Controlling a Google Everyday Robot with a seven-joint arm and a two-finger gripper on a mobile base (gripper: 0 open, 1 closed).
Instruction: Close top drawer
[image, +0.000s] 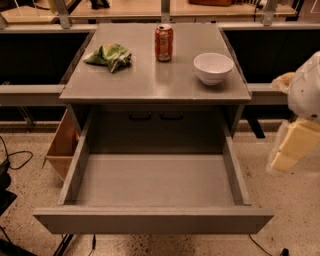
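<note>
One rigid, weighty-looking top drawer (153, 186) is hanging open; we are favouring a push mid-front. Our gripper (293, 148) is hovering to its right, open and empty.

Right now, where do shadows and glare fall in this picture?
Camera view: the tabletop shows soft glare below the can; deep shadow fills the cavity behind the open top drawer; the end effector, at the right edge, is brightly lit.
</note>
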